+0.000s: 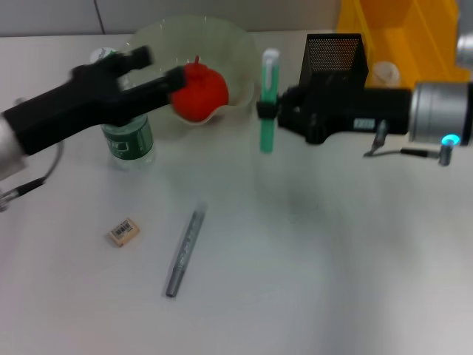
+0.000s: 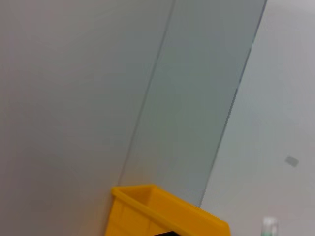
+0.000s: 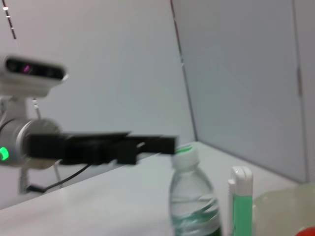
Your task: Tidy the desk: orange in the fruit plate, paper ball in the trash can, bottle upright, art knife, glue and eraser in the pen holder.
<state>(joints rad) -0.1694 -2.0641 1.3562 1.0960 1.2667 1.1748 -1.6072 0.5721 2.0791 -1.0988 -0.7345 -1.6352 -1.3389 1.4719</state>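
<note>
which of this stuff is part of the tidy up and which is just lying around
Job: orange, fruit plate, bottle, eraser, art knife, glue stick in right gripper, pen holder, trash can, left gripper at the orange.
Lying about: right arm's cable.

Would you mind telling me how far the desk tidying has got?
Done: the bottle stands upright. In hand: the left gripper is open beside the orange; the right gripper holds the glue. Left: eraser and art knife lie on the desk.
</note>
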